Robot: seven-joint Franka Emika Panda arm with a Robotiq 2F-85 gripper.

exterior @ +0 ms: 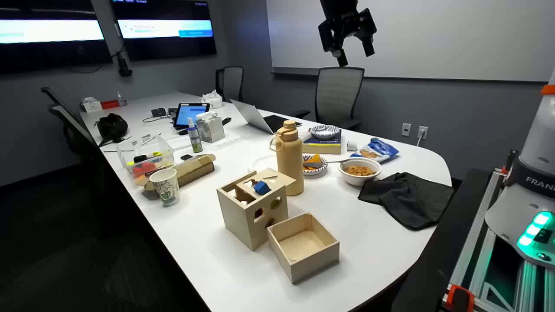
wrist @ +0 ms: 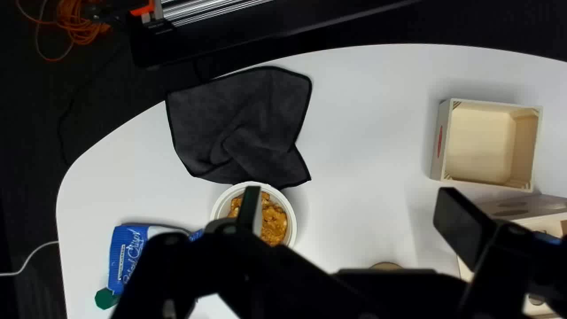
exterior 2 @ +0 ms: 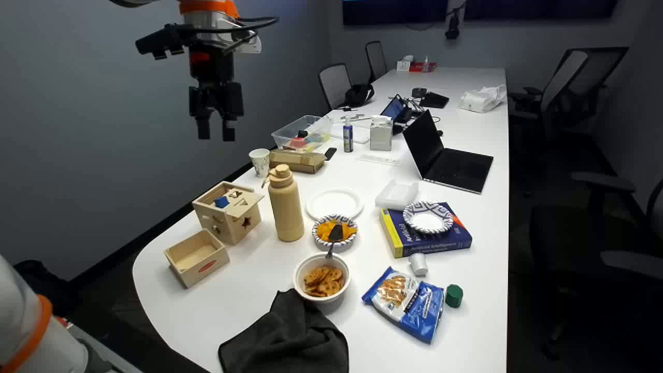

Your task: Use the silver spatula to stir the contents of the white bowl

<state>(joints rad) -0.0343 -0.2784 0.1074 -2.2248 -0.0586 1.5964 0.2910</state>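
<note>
Claw (exterior 2: 216,130) being held aloft, jaws parted

The silver spatula (exterior 2: 336,232) is being propped above the worktop (exterior 2: 248,300) — blade in the patterned bowl (exterior: 313,172), handle on the white bowl (exterior: 356,180), where brown crisps (exterior 2: 323,281) are being held.

Wears a white shell (exterior: 505,214), orange rings (exterior 2: 210,6), a black band (exterior: 537,183) lettered FRANK, and green lights (exterior: 533,228); sports black cables (exterior 2: 233,31); ends in a black, square-fingered gripper (exterior 2: 216,131)
</note>
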